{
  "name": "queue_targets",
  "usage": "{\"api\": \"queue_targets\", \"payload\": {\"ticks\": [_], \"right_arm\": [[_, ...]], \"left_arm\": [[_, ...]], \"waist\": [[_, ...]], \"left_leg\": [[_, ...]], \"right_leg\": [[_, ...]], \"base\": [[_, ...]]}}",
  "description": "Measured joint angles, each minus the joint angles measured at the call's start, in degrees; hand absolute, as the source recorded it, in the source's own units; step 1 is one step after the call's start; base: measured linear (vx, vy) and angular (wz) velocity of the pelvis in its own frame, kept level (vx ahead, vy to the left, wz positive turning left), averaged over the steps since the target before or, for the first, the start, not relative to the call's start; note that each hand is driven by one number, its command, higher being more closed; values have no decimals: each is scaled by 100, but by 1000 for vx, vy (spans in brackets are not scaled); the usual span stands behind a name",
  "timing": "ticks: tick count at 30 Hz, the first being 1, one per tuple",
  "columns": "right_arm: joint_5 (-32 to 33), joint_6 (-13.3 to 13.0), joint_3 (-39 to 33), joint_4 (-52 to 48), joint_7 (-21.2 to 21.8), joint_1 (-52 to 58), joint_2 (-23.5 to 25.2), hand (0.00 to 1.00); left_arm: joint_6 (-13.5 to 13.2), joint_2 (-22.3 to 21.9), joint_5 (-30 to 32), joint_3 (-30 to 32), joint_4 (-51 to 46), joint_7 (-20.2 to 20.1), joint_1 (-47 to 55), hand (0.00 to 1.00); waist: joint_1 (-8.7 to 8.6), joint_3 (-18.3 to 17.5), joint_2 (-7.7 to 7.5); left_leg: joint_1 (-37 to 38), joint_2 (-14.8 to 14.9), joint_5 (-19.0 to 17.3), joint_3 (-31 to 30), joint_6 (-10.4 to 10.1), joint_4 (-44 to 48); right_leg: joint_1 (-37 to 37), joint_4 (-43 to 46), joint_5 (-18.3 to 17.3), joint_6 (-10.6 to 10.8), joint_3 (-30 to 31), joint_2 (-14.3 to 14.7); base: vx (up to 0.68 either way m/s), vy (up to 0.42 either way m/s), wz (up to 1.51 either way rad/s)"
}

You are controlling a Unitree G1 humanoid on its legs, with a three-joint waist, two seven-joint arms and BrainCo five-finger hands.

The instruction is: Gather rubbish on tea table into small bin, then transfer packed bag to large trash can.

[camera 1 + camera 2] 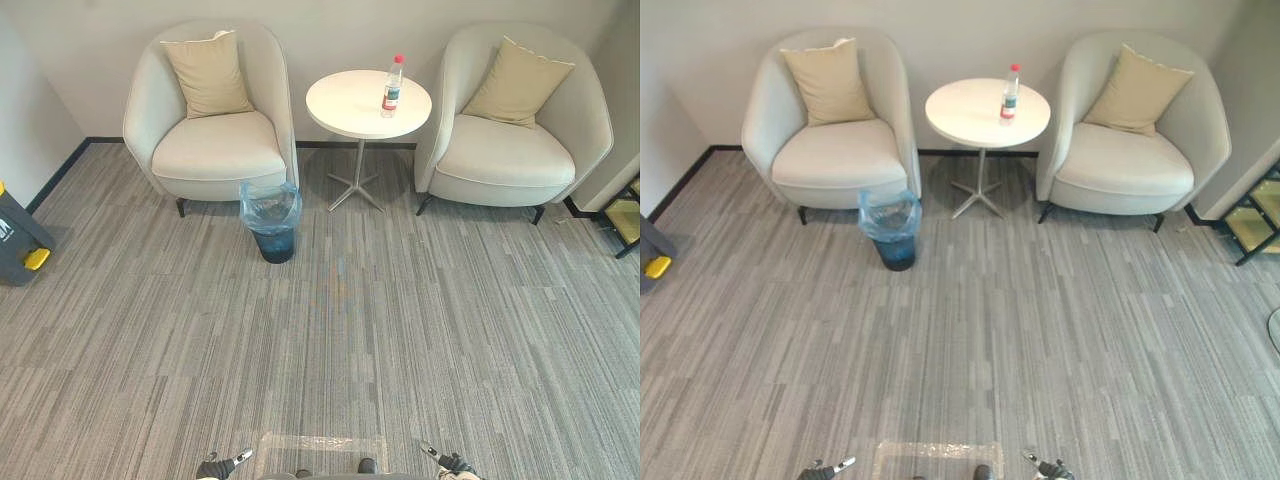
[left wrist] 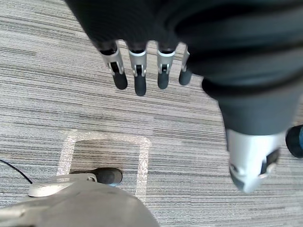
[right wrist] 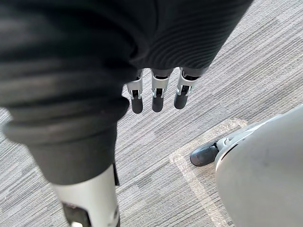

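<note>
A clear plastic bottle (image 1: 393, 86) with a red cap and red label stands upright on the round white tea table (image 1: 345, 105) between two armchairs. The small dark bin (image 1: 272, 222), lined with a blue bag, sits on the carpet in front of the left armchair, beside the table's foot. A grey large trash can (image 1: 18, 240) with a yellow part shows at the far left edge. My left hand (image 2: 138, 78) and right hand (image 3: 157, 97) hang low over the carpet, far from the table, fingers straight and holding nothing. They also peek in as the left hand (image 1: 215, 467) and right hand (image 1: 450, 464).
Two cream armchairs (image 1: 215, 150) (image 1: 510, 160), each with a tan cushion, flank the table against the wall. A taped rectangle (image 1: 320, 445) marks the carpet near me. A black and yellow rack (image 1: 625, 215) stands at the right edge. Open grey carpet lies between me and the bin.
</note>
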Motion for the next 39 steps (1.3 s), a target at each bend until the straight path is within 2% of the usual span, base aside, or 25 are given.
{"api": "queue_targets", "payload": {"ticks": [6, 13, 15, 18, 19, 20, 21, 22, 24, 25, 27, 28, 29, 30, 31, 33, 34, 35, 36, 37, 38, 39], "right_arm": [[241, 15, -26, 1, 38, 8, 19, 0], [687, 7, -366, -17, 45, 8, 61, 0], [752, -1, -460, -69, 43, 6, 106, 0], [928, -37, -496, -134, 41, 0, 215, 0], [986, -34, -462, -168, 38, 5, 240, 0], [1056, -31, -442, -222, 34, 24, 246, 0], [1130, -44, -344, -408, 26, 57, 285, 0], [1151, -44, -238, -551, 13, 107, 256, 0], [1183, -47, -129, -579, -7, 106, 207, 0], [1183, -56, -108, -603, -18, 103, 201, 0], [1181, -59, -110, -633, -37, 104, 204, 0], [1173, -70, -118, -680, -54, 130, 183, 0], [1169, -76, -134, -654, -67, 136, 194, 0], [1161, -78, -158, -638, -69, 173, 223, 0], [1111, -74, -192, -631, -66, 175, 288, 0], [1058, -68, -208, -646, -48, 187, 319, 0], [1054, -63, -140, -688, -15, 216, 286, 0], [1049, -73, 31, -772, 6, 250, 343, 0], [1042, -80, 89, -791, 18, 244, 337, 0], [1032, -76, 120, -890, 42, 259, 321, 0], [1024, -75, 121, -936, 44, 274, 323, 0], [996, -78, 127, -1005, 46, 300, 331, 0]], "left_arm": [[4, 2, -2, -14, 2, -11, -12, 0], [48, -11, -11, -11, -2, -11, -127, 0], [50, -3, -12, 7, -20, -12, -165, 0], [73, 42, -16, 161, -273, -11, -178, 0], [91, 33, -33, 283, -428, -11, -210, 0], [91, 18, -71, 320, -485, -10, -200, 0], [87, -73, -138, 405, -586, 1, -168, 0], [88, -130, -187, 458, -618, 4, -155, 0], [88, -164, -249, 448, -667, 6, -128, 0], [81, -176, -301, 447, -722, 6, -95, 0], [82, -178, -339, 448, -720, 6, -95, 0], [81, -221, -337, 450, -694, 17, -93, 0], [75, -176, -338, 466, -614, 16, -87, 0], [76, -145, -334, 465, -589, 14, -88, 0], [80, -88, -331, 483, -564, 13, -94, 0], [88, -115, -336, 512, -554, 35, -83, 0], [97, -111, -334, 512, -559, 33, -39, 0], [97, -95, -332, 505, -568, 25, -49, 0], [100, -83, -332, 506, -568, 20, -71, 0], [126, -69, -337, 506, -555, 14, -132, 0], [132, -78, -337, 505, -553, 12, -157, 0], [140, -122, -337, 505, -552, 12, -244, 0]], "waist": [[0, 2, 7], [-7, 77, 36], [-10, 165, 14], [3, 334, -158], [26, 402, -213], [35, 421, -212], [114, 482, -166], [143, 489, -77], [148, 476, -21], [150, 471, 6], [152, 462, 21], [163, 415, 96], [193, 352, 34], [206, 291, -22], [235, 206, -136], [350, 211, -174], [319, 154, -205], [294, 103, -242], [278, 103, -252], [233, 109, -265], [229, 112, -260], [212, 147, -199]], "left_leg": [[-34, 5, -1, 76, -1, -16], [-148, 50, -5, 98, -9, -11], [-182, 77, -75, 136, -118, 143], [-693, 89, -259, 374, -386, 1378], [-1057, 121, -271, 532, -395, 2275], [-1210, 157, -266, 577, -396, 2669], [-1677, 345, -331, 688, -411, 3741], [-1901, 454, -560, 716, -319, 4108], [-2115, 521, -665, 752, -263, 4001], [-2277, 587, -653, 801, -251, 3446], [-2359, 569, -480, 844, -298, 2620], [-2295, 535, -7, 754, -320, 1589], [-2192, 382, 351, 802, -121, 1485], [-2194, 324, 245, 854, -82, 1481], [-2150, 212, 32, 1029, 38, 1544], [-1737, 141, -112, 1323, 159, 1544], [-1403, 78, -230, 1429, 200, 1461], [-1133, 29, -335, 1485, 228, 1345], [-1010, 22, -397, 1491, 216, 1315], [-732, 22, -493, 1486, 182, 1253], [-579, 28, -516, 1487, 155, 1180], [-264, 49, -525, 1485, 141, 977]], "right_leg": [[-106, -2, 3, -4, 59, 6], [-181, 0, 5, -12, 61, 46], [-177, 11, -16, -33, 60, 59], [-327, 453, -373, -253, 137, -47], [-367, 697, -600, -313, 229, -113], [-375, 794, -670, -340, 284, -121], [-379, 1055, -857, -420, 446, -98], [-355, 1170, -977, -466, 566, -91], [-329, 1168, -1023, -467, 733, -108], [-315, 1143, -1048, -468, 857, -150], [-301, 1125, -1118, -395, 945, -203], [-323, 1109, -1228, -267, 1009, -231], [-291, 1114, -1350, -155, 1148, -361], [-279, 1135, -1362, -114, 1158, -430], [-348, 1529, -1456, 71, 1162, -558], [-553, 2480, -1546, 203, 1242, -659], [-808, 3367, -1509, 466, 1268, -701], [-1243, 4428, -1294, 843, 1252, -736], [-1462, 4962, -1183, 969, 1234, -754], [-1857, 5856, -1118, 990, 980, -843], [-2011, 6136, -1126, 929, 799, -918], [-2292, 6406, -1183, 742, 420, -1083]], "base": [[0, -2, -6], [4, -23, -1], [18, -48, -2], [-8, -62, -7], [-6, -62, -16], [20, -68, -41], [54, -1, -57], [76, 10, -70], [127, 82, -52], [197, 145, -41], [260, 187, -32], [383, 280, -39], [400, 294, -34], [401, 217, -28], [432, 172, -36], [422, 160, -56], [390, 162, -52], [462, 177, -41], [458, 130, -18], [374, 76, -5], [362, 28, -3], [355, -8, -2]]}}
